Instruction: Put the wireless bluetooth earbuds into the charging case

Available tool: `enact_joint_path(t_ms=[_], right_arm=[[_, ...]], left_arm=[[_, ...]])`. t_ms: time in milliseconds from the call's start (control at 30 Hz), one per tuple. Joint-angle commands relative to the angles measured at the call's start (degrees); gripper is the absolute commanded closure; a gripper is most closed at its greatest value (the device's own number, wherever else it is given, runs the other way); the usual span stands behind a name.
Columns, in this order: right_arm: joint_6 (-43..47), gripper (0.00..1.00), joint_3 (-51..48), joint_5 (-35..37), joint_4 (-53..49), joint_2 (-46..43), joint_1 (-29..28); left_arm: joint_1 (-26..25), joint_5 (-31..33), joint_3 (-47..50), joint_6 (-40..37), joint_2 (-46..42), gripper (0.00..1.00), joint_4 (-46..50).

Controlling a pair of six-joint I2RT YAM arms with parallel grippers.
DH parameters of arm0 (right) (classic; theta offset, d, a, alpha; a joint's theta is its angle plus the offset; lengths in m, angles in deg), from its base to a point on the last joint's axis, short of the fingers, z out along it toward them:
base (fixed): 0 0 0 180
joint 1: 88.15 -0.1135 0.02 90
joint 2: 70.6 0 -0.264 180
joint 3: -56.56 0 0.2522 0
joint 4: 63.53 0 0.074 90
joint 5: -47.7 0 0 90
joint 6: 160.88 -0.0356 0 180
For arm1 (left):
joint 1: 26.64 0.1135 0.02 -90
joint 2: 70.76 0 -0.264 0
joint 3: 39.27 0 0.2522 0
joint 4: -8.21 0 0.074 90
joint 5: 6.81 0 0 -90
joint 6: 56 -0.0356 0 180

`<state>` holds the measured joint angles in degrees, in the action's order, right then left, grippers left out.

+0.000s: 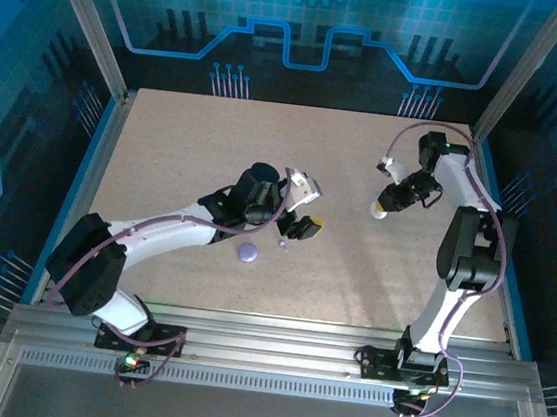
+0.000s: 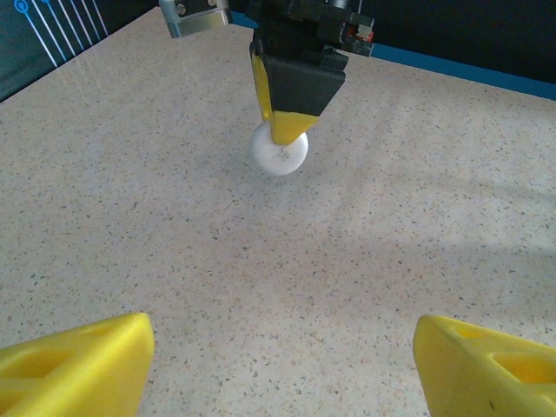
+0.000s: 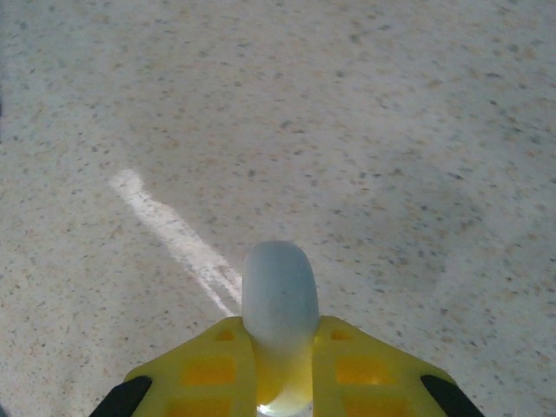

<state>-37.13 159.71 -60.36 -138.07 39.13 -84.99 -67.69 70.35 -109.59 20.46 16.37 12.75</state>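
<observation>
My right gripper (image 3: 278,375) clamps the white case half (image 3: 278,300) edge-on, right of centre in the top view. My left gripper (image 1: 306,228) is spread wide, holding nothing, mid-frame. Lavender case half (image 1: 247,252) lies on the table (image 1: 164,155) just lower-left of it, tiny purple earbud (image 1: 282,241) between them.

Right gripper (image 3: 280,339) fingers (image 3: 208,369) hide the lower part of the white case half (image 3: 278,291).

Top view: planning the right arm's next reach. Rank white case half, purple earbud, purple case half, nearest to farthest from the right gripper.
1. White case half, held by the right gripper.
2. Purple earbud, to its left, mid-table.
3. Purple case half, farther left.
</observation>
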Motion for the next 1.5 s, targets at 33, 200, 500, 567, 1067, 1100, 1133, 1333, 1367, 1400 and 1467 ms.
enact_joint_path(t_ms=[33,200,500,567,1067,1100,1133,1333,1367,1400,1467], right_arm=[[-1.4,0.86,3.6,2.4,-4.3,3.8,1.9],[-0.7,0.86,6.0,4.7,-6.5,7.4,2.8],[-0.3,0.85,8.0,5.5,-9.2,11.9,4.1],[-0.4,0.85,8.3,5.2,-9.5,12.5,4.5],[-0.3,0.79,12.0,1.5,-12.5,16.9,8.2],[-0.3,0.79,12.3,1.3,-12.7,17.2,8.4],[-0.3,0.79,12.5,1.1,-12.8,17.5,8.6],[-0.7,0.75,13.5,0.8,-13.1,18.8,9.4],[-0.9,0.74,13.7,0.8,-13.1,19.0,9.6],[-0.9,0.73,13.9,0.8,-13.1,19.1,9.7],[-1.0,0.71,14.1,0.8,-13.2,19.3,9.9]], left_arm=[[-0.3,0.4,-2.4,-0.7,1.2,0.21,1.0],[-0.3,0.0,-3.5,-0.4,2.8,0.21,1.1],[-0.3,-1.2,-5.4,-0.1,5.2,0.22,1.4],[-0.3,-1.4,-5.8,0.0,5.7,0.22,1.6],[-0.3,-1.6,-7.2,0.0,7.3,0.22,2.1],[-0.3,-1.7,-7.3,0.1,7.4,0.22,2.2],[-0.3,-1.7,-7.3,0.1,7.5,0.22,2.2],[-0.3,-1.7,-7.9,0.3,8.0,0.22,2.3],[-0.3,-1.7,-8.0,0.3,8.1,0.22,2.3],[-0.3,-1.7,-8.0,0.2,8.1,0.22,2.3],[-0.3,-1.7,-8.1,0.3,8.3,0.22,2.3]])
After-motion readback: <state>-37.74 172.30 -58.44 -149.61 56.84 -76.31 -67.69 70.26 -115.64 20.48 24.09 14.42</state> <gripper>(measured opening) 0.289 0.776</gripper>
